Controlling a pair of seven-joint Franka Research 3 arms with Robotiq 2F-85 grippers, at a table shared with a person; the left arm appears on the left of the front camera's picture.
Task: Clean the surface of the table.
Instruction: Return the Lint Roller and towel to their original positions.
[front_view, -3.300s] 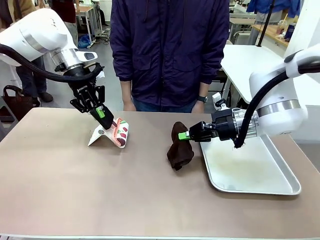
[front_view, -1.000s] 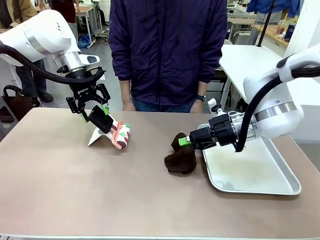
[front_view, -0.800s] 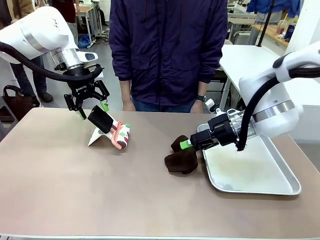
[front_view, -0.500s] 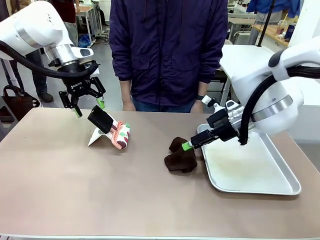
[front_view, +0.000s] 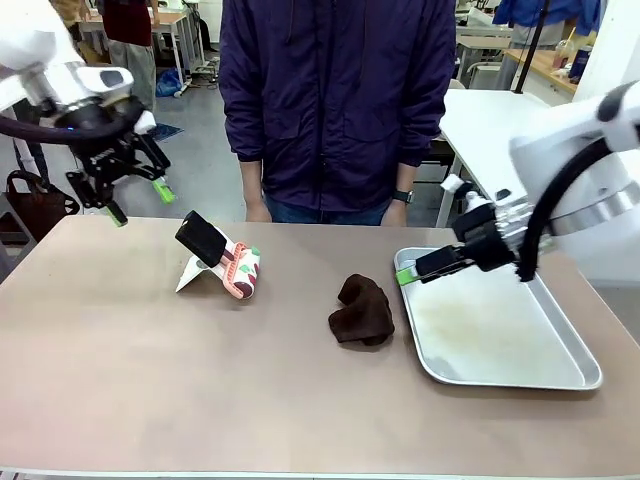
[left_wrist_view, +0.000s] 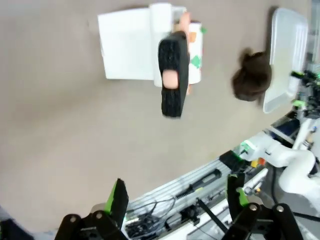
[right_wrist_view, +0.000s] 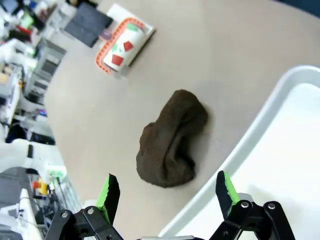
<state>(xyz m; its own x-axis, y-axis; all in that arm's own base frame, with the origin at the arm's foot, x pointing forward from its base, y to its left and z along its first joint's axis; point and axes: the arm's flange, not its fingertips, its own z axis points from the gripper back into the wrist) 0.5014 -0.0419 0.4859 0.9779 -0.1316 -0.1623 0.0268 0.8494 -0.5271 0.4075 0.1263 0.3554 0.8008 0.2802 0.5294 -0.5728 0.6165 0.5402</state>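
**A:** Two grippers, both with jaws spread wide and holding nothing. Left gripper (front_view: 134, 198) hangs in the air off the far-left corner of the table (front_view: 200, 400), well clear of everything on it. Right gripper (front_view: 425, 268) sits at the far-left rim of the metal tray (front_view: 560, 380), just above it, fingers pointing toward the table's middle.

**B:** Where's the table and what's on it?

**A:** Tan-brown top spans the whole front view, with a person in a dark jacket (front_view: 340, 100) standing at its far edge. Using the tray as reference: the tray lies on the table's right side. A crumpled brown cloth (front_view: 362, 310) lies on the bare top just left of the tray, apart from its rim, touching neither gripper. Farther left of that, a white card (front_view: 195, 270) with a patterned red-and-white cup (front_view: 243, 270) lying on its side, and a black block (front_view: 203, 238) propped tilted on top of them.

**B:** Wrist views agree?

**A:** Yes. Left wrist view looks down from high up on the black block (left_wrist_view: 173, 75) and card (left_wrist_view: 125, 47), green pads (left_wrist_view: 119, 197) wide apart, nothing between. Right wrist view has the cloth (right_wrist_view: 172, 140) beside the tray rim (right_wrist_view: 250, 145), pads (right_wrist_view: 111, 192) wide apart, nothing held.
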